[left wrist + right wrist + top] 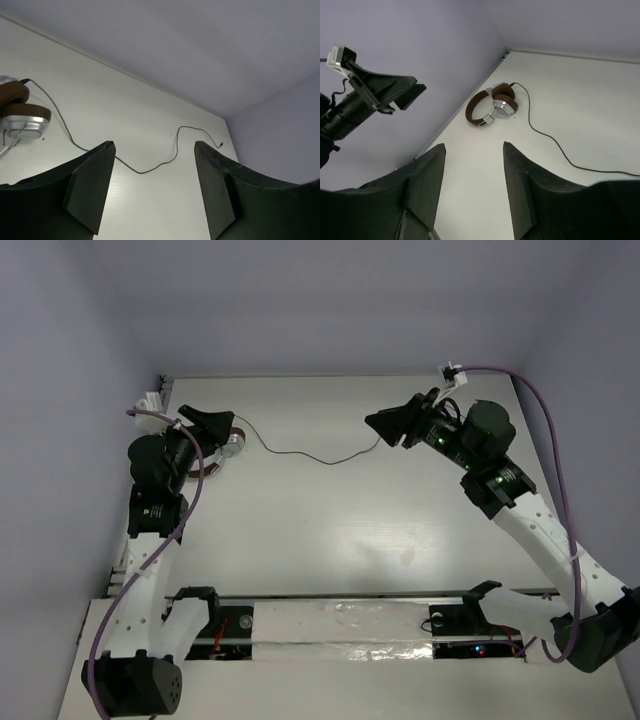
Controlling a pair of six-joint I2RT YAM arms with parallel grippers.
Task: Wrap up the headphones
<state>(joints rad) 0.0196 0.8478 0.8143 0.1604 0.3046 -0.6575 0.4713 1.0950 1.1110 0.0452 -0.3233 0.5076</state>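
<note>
The headphones (492,105) lie folded on the white table (330,530) at its far left, near the left wall (420,45), with brown pads and silver cups showing. Their thin dark cord (300,453) trails loosely rightward across the tabletop and ends near the right gripper (473,146). That gripper's fingers are spread with nothing between them. The left gripper (154,146) is raised just beside the headphones, its fingers likewise spread and holding nothing. A purple cable (545,410) loops along the right arm.
</note>
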